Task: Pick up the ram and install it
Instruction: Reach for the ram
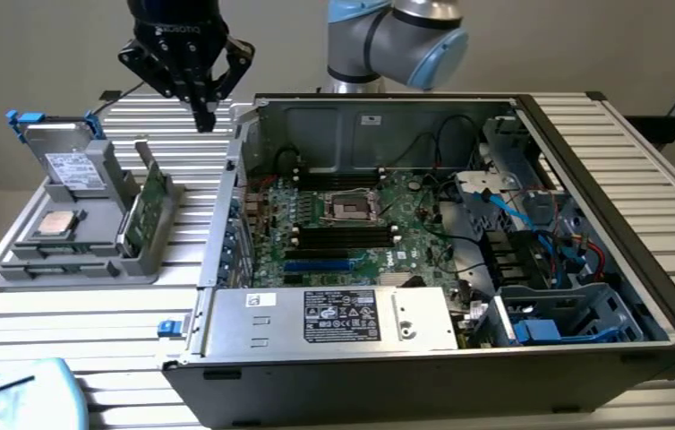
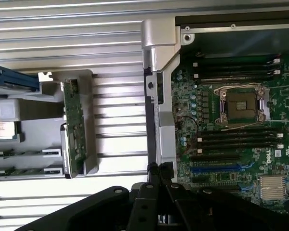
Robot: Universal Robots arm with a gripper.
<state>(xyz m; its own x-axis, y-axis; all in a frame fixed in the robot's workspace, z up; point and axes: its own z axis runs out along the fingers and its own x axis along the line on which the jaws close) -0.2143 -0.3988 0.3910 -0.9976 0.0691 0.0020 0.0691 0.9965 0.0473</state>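
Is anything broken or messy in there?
No, nothing looks broken or spilled. The computer case lies open, the green card stands straight in the gray tray, and the gripper hangs above the gap between them.

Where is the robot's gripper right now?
In the exterior view the gripper hangs at upper left, above the ribbed table, between the gray parts tray and the computer case.

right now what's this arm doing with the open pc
A robot arm's gripper hovers, shut and apparently empty, above the table between the parts tray and the open computer case. The ram sticks lie in the tray, so nothing has been picked up yet.
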